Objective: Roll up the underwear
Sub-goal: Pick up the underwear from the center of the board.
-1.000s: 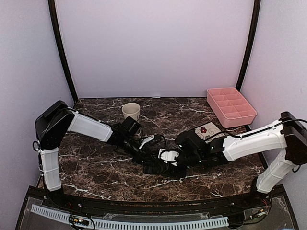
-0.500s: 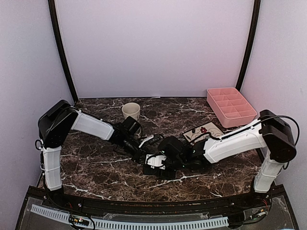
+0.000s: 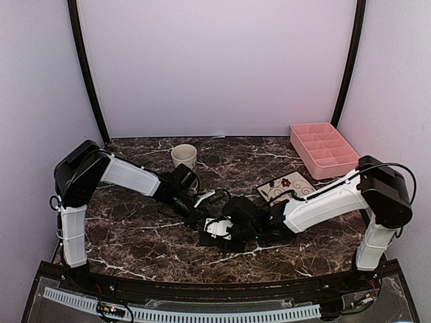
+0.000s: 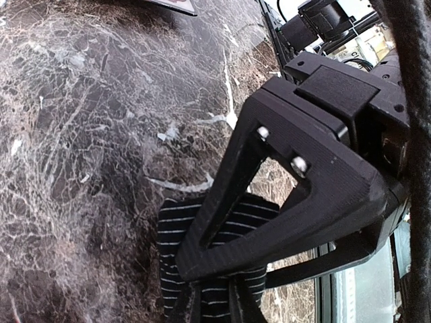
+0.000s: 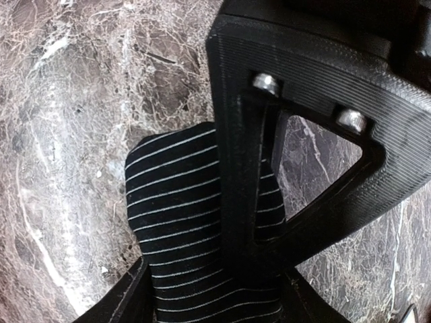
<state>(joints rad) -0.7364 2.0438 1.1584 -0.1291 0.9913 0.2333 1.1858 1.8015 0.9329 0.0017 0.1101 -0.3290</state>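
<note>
A black underwear piece with thin pale stripes [image 3: 217,238] lies bunched on the dark marble table, near the front middle. My left gripper [image 3: 201,217] comes in from the left. It is shut on one edge of the underwear [image 4: 176,232], with the cloth pinched where the left gripper [image 4: 217,304] has its tips. My right gripper [image 3: 222,230] reaches in from the right, low over the same cloth. In the right wrist view the folded underwear [image 5: 176,202] fills the gap of the right gripper [image 5: 215,303], and both fingers are closing on its sides.
A cream cup [image 3: 184,155] stands at the back left of centre. A pink divided tray [image 3: 324,149] sits at the back right. A flowered white square plate [image 3: 286,186] lies behind the right forearm. Both arms crowd the table's front middle.
The right arm has swung left, carrying its gripper over the black cloth while its jaws narrowed onto it. The left arm and its grip have stayed put.
</note>
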